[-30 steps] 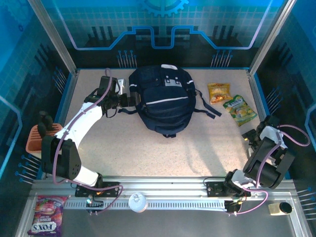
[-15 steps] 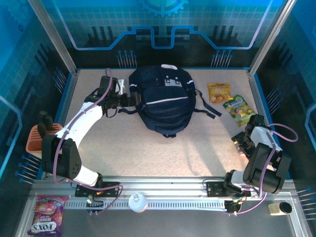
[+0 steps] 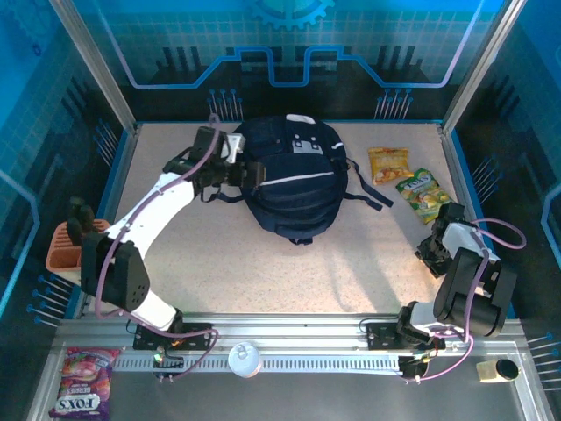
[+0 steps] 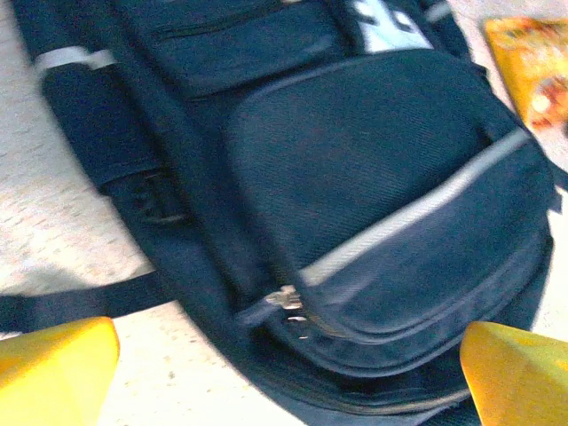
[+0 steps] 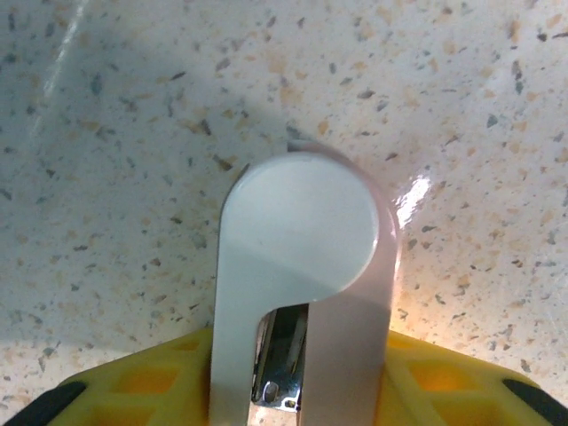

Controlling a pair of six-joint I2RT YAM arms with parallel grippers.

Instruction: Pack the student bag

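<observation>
Speckled tabletop (image 3: 219,263) took up most of the cell floor. Bag (image 3: 294,184) lay flat at centre-back of the tabletop, front pocket up w/ a grey stripe across it, top toward the far wall, black straps trailing off its R side.

L arm (image 3: 149,215) stretched fwd to the bag's L side, w/ L gripper (image 3: 248,173) over that edge. In the wrist view, L gripper (image 4: 284,377) had its jaws released and spread wide. Its yellow fingertips (image 4: 53,368) sat at the two bottom corners, above the bag (image 4: 382,177). Whether they touched the fabric couldn't be told. Zip pull (image 4: 284,300) of the front pocket lay just above the gap.

R arm (image 3: 465,289) was folded near the R edge. R gripper (image 3: 434,252) pointed down at the tabletop, well apart from the bag and near the green packet (image 3: 425,195).

Orange packet (image 3: 388,164) lay R of the bag, just beside the green one.

In its wrist view, R gripper (image 5: 302,377) had its jaws clenched against both sides of a small white item (image 5: 302,231). The item had a rounded end, w/ metal showing in a slot, and was held above the tabletop (image 5: 133,133).
</observation>
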